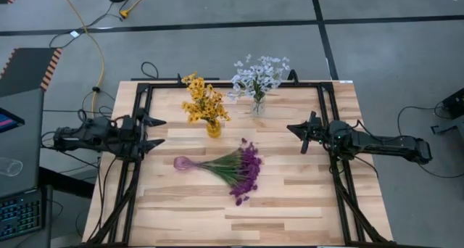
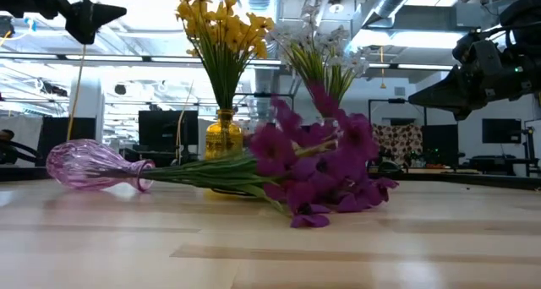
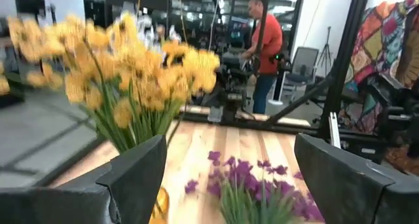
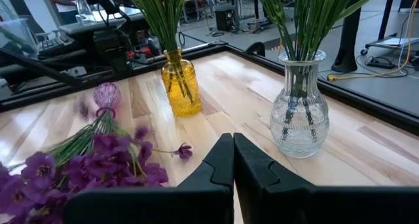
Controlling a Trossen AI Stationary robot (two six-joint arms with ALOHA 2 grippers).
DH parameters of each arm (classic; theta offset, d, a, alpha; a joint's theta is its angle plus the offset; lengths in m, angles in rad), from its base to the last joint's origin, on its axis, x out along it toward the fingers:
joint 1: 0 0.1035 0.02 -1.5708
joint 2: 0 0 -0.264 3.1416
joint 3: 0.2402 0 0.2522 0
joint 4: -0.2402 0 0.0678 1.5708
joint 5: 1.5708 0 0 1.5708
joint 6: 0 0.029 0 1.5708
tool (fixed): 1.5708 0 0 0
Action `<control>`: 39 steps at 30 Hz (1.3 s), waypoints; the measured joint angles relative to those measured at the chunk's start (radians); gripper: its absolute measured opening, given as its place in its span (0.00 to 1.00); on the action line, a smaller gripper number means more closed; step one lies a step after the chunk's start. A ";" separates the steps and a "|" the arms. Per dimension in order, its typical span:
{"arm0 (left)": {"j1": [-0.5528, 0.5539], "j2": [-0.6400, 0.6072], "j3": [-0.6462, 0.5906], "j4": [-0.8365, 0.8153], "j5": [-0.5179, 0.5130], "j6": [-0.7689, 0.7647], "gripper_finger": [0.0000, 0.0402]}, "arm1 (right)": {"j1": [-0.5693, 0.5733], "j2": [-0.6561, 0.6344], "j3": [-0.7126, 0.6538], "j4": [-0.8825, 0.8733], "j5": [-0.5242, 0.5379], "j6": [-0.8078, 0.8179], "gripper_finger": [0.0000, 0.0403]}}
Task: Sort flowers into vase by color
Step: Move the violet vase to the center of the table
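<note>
Yellow flowers (image 1: 204, 101) stand upright in a yellow glass vase (image 4: 181, 83) at the table's far middle. White flowers (image 1: 259, 75) stand in a clear vase (image 4: 300, 108) to its right. A purple vase (image 1: 184, 163) lies on its side on the table, with purple flowers (image 1: 245, 173) stuck in its neck and spread toward the right. My left gripper (image 1: 154, 131) hangs open above the table's left side, holding nothing. My right gripper (image 1: 303, 134) is shut and empty at the table's right side.
A black metal frame (image 1: 232, 86) runs along the table's far edge and down both sides. Bare wood lies along the near part of the table (image 1: 239, 215). A person (image 3: 263, 47) stands in the room beyond the table.
</note>
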 joint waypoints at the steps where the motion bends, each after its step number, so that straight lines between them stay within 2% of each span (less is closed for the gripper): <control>1: 0.000 0.000 0.000 -0.011 0.001 -0.024 0.80 | 0.000 0.000 0.000 -0.001 0.000 0.000 0.08; 5: 0.000 0.001 0.000 -0.024 0.010 -0.079 0.80 | 0.000 0.000 0.000 -0.003 0.000 0.000 0.08; 12: 0.000 0.010 0.000 -0.071 0.146 -0.047 0.80 | 0.000 0.000 0.000 -0.014 0.000 0.000 0.08; 17: 0.000 0.044 0.000 -0.054 0.186 -0.123 0.80 | 0.000 0.000 0.000 -0.014 0.000 0.000 0.08; 22: 0.000 0.138 0.000 0.017 0.198 -0.185 0.80 | 0.000 0.000 0.000 -0.014 0.000 0.000 0.08; 32: 0.000 0.325 0.000 0.037 0.180 -0.268 0.80 | 0.000 0.000 0.000 -0.015 0.000 0.000 0.08; 39: 0.000 0.479 0.000 0.123 0.180 -0.238 0.80 | 0.000 0.000 0.000 -0.015 0.000 0.000 0.08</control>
